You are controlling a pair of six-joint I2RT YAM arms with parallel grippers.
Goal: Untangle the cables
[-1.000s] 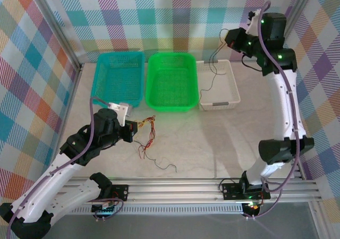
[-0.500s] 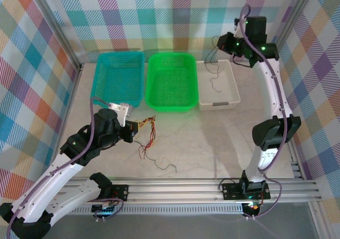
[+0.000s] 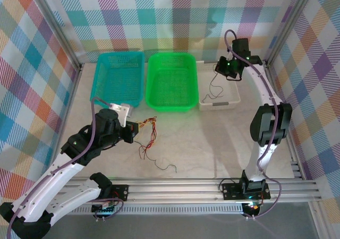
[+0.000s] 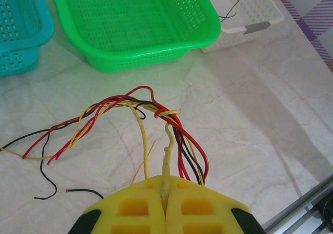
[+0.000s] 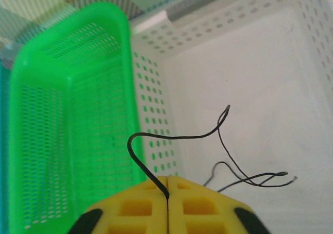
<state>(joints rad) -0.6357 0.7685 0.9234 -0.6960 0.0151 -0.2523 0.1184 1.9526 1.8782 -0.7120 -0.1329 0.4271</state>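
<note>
Teal basket [image 3: 118, 79]: placed at the left end of a row of three baskets, at the back of the surface [image 3: 212, 138].
Left hand [image 4: 165, 184]: raised over the surface, in front of the teal basket; its yellow pads are pressed together and clamped on a yellow cable [image 4: 166, 156].
Cables [image 4: 151, 109]: red, yellow and black strands are seen knotted just ahead of the left hand, hung in the air before the teal and green baskets (one thin black end is trailed toward the near edge).
Green basket [image 3: 171, 82]: set in the middle of the row, just beside its neighbours.
White basket [image 3: 220, 105]: set at the right end of the row.
Dark cable [image 5: 177, 137]: pinched at one end, hung down in loops, with its loose lower part laid inside the white basket.
Right hand [image 5: 167, 184]: raised above the far end of the white basket; its pads are closed together on the dark cable.
</note>
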